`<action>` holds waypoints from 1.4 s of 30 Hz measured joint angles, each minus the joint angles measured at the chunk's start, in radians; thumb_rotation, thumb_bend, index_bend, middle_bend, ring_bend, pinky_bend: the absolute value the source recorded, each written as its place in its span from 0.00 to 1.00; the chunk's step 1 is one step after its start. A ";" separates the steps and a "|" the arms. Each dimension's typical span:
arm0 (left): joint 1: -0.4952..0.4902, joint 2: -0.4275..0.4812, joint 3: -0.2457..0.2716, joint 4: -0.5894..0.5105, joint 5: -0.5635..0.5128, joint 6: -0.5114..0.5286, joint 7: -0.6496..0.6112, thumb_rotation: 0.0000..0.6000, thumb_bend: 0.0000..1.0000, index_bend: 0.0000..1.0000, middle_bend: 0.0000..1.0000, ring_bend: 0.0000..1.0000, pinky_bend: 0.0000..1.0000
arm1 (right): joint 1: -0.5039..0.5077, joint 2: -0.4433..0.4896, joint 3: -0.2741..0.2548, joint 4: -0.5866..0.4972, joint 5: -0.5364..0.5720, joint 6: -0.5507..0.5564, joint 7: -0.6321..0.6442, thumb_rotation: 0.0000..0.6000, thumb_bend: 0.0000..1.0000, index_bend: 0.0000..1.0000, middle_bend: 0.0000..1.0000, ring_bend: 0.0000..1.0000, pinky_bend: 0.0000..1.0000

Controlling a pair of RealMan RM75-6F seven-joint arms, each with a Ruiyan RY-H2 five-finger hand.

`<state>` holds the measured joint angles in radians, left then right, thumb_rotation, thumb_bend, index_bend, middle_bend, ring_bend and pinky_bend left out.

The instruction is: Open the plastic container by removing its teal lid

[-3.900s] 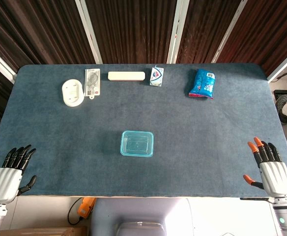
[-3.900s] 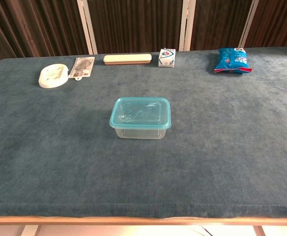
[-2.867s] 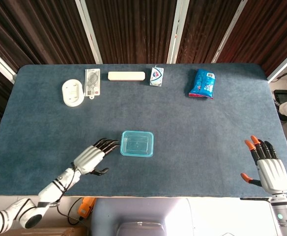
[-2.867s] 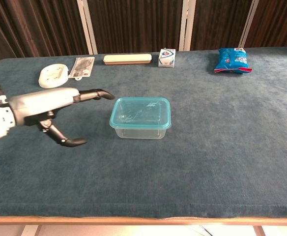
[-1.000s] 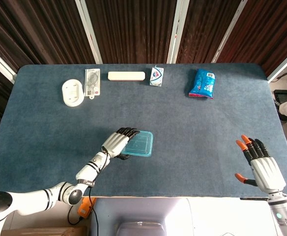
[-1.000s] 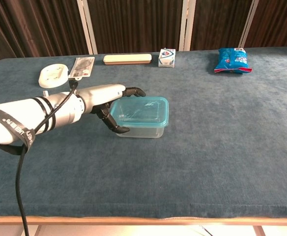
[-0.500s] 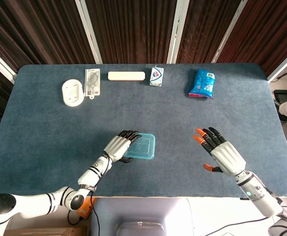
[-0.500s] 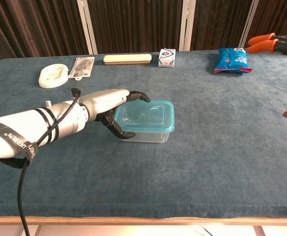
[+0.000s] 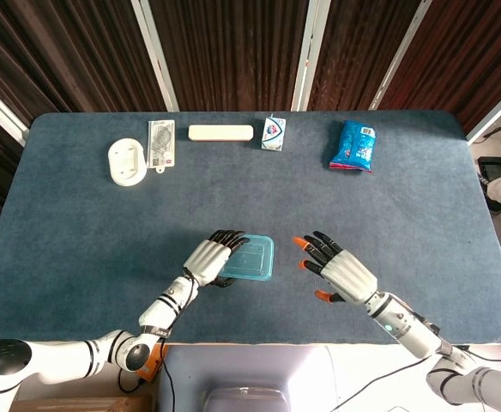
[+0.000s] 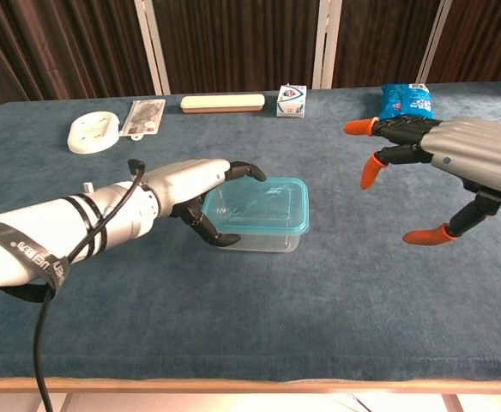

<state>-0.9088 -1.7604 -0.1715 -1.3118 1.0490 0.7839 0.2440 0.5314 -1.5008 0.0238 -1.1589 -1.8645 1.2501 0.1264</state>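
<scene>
Item: plastic container (image 10: 257, 225), clear-walled, standing upright on the blue tabletop (image 10: 336, 300), toward the near edge and roughly midway across. We take it as our landmark.

Item: teal lid (image 10: 259, 204). We record it as seated flat on the container, its rim flush all round as far as both views show. We judge the main step, lifting it off, as not yet done.

Item: left robot hand (image 10: 190, 190). It lies against the container's left side, fingertips (image 9: 231, 234) curled over the left rim of the lid and thumb down along the near-left wall. We read this as a bracing hold on the container; how firm it is we cannot tell.

Item: right robot hand (image 10: 443, 163). It hovers to the right of the container, apart from it, fingers spread, holding nothing. In the head view it (image 9: 336, 268) sits just right of the lid with a gap between.

Status, by our judgement: bracing in place, second hand on approach. Left to do: bring the right robot hand to the lid's free edge, take hold, peel the lid up and clear it from the container.
</scene>
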 measured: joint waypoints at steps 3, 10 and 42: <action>0.002 -0.002 0.001 -0.005 0.001 0.001 -0.003 1.00 0.31 0.11 0.23 0.15 0.26 | 0.012 -0.043 -0.001 0.048 0.003 0.011 0.005 1.00 0.38 0.48 0.00 0.00 0.00; 0.004 -0.007 0.003 -0.007 0.004 -0.004 -0.013 1.00 0.31 0.09 0.23 0.15 0.26 | 0.038 -0.131 0.004 0.148 0.020 0.037 0.014 1.00 0.39 0.51 0.00 0.00 0.00; 0.011 -0.026 0.004 0.007 0.003 -0.006 -0.021 1.00 0.31 0.08 0.23 0.14 0.25 | 0.126 -0.375 -0.007 0.352 0.105 0.045 0.068 1.00 0.41 0.60 0.04 0.00 0.00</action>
<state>-0.8983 -1.7865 -0.1678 -1.3049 1.0523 0.7776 0.2230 0.6578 -1.8762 0.0167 -0.8068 -1.7600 1.2950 0.1941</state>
